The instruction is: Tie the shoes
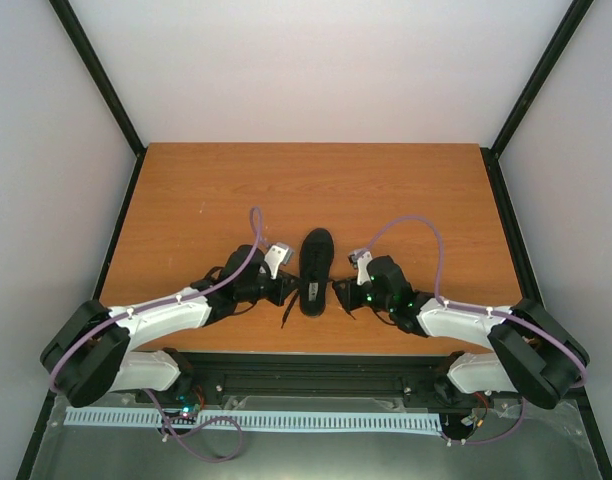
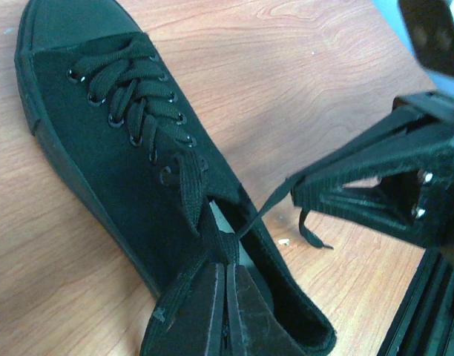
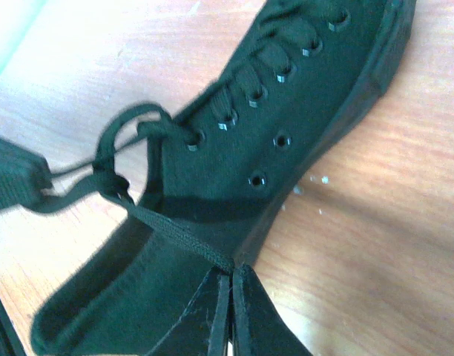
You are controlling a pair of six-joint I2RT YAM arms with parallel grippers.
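The small all-black canvas low-top sneaker point(image 1: 317, 262) lies on the brown wooden worktop point(image 1: 316, 180) close to the middle of its near edge, toe toward the far edge. My left gripper point(image 2: 226, 264) is pinched tight on one thin black lace point(image 2: 193, 194) by the shoe's opening; my right gripper point(image 3: 231, 271) is clamped on the second lace point(image 3: 175, 236), drawn taut

Matt black canvas sneaker point(image 2: 86, 167) with woven cloth laces point(image 2: 138, 93) on smooth wood-grain table point(image 2: 323, 74).
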